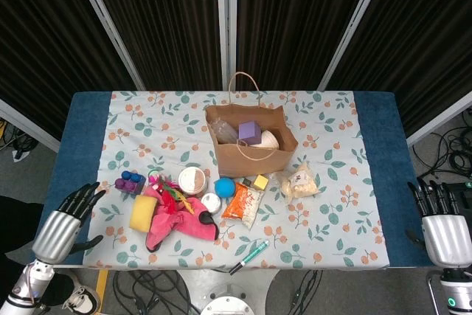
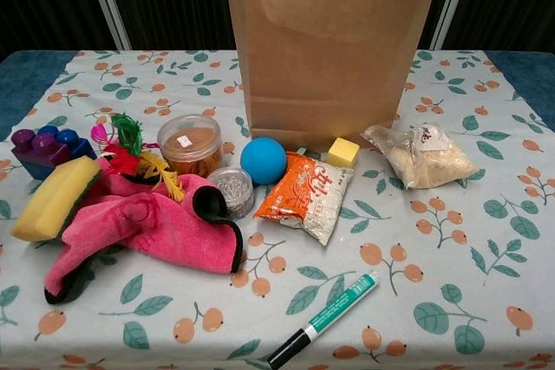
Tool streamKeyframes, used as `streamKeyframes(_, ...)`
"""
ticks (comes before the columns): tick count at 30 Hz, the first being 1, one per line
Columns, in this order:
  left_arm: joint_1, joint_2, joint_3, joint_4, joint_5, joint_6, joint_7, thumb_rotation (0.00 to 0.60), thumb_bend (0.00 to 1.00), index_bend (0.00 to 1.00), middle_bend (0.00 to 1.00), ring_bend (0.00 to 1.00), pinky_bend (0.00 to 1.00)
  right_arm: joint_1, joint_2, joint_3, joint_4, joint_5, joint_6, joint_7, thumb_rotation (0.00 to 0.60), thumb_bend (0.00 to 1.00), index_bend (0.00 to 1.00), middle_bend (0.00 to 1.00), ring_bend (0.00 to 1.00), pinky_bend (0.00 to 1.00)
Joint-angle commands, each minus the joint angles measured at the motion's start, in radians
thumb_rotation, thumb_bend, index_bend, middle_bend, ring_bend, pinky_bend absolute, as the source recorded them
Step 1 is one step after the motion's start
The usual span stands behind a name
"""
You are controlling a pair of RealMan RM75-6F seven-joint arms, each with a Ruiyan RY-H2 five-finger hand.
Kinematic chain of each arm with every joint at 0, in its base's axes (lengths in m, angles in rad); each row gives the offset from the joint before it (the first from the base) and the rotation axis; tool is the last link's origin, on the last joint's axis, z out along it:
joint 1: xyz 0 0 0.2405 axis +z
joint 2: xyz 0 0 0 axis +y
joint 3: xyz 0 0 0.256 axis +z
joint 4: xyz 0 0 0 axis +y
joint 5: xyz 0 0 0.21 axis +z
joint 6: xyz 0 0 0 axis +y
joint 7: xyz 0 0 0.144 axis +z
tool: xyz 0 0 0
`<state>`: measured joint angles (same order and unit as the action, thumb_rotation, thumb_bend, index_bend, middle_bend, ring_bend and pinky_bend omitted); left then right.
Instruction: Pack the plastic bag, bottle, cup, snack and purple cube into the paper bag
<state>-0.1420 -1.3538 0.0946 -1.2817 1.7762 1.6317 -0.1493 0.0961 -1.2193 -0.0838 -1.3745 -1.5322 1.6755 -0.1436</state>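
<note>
While the purple cube [image 1: 249,132] sits inside the paper bag [image 1: 251,154] at centre frame, the left hand [image 1: 65,223] and right hand [image 1: 444,228] hang empty, fingers spread, at the lower corners.

The head view looks steeply down from high above the table's near edge, taking in the whole tabletop around the paper bag [image 1: 249,140]. The chest view sits low and close, looking down at an angle on the paper bag's [image 2: 328,45] front wall. Both share the clutter just before it.
</note>
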Motion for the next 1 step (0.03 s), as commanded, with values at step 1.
streamKeyframes(1, -0.001, -0.007, -0.004, 0.001, -0.003, -0.003, -0.001, 0.6, 0.0, 0.09, 0.08, 0.06, 0.18, -0.035, -0.044, 0.013, 0.056, -0.009, 0.016, 0.053, 0.6, 0.0, 0.0, 0.03, 0.0, 0.0)
